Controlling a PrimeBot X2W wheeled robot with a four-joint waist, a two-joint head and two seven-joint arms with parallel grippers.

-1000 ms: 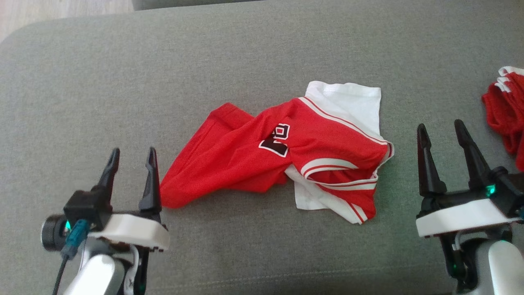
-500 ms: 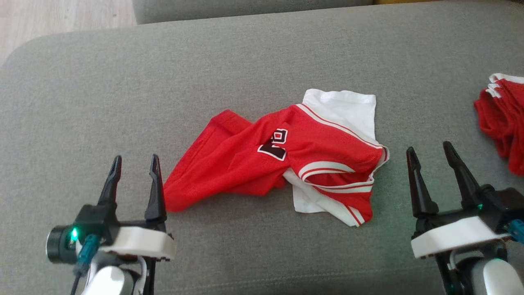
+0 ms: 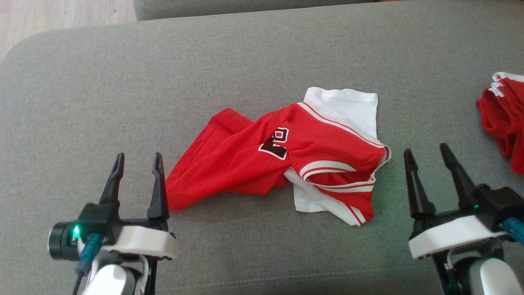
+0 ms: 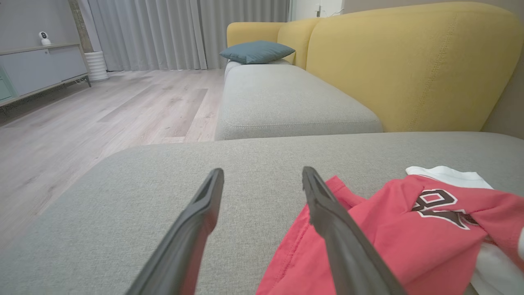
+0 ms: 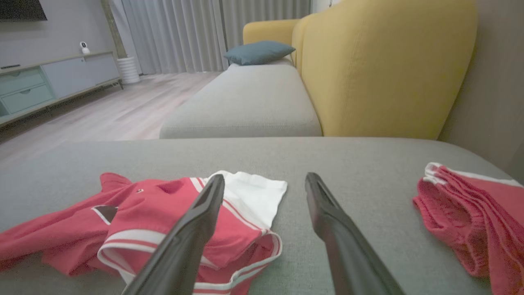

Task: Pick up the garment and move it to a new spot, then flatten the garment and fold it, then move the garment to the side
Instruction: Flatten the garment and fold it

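A: Your right gripper (image 3: 425,149) has drawn back slightly, the camera shifting too. Has the crumpled red-and-white mesh jersey (image 3: 245,164) budged?
B: No. It's bunched midway on the grey fabric sofa seat (image 3: 245,61), between your left gripper (image 3: 138,157) and right, jaws spread, empty. Picking up, flattening, folding: all seemingly ahead.

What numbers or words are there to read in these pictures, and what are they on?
Red jersey: a black number with white edging. A fold crumples it, so only a closed loop shows, perhaps "8" or "9". It cannot be read for sure.
Other red clothes at the right: no writing shows.
Nothing else in the pictures can be read.
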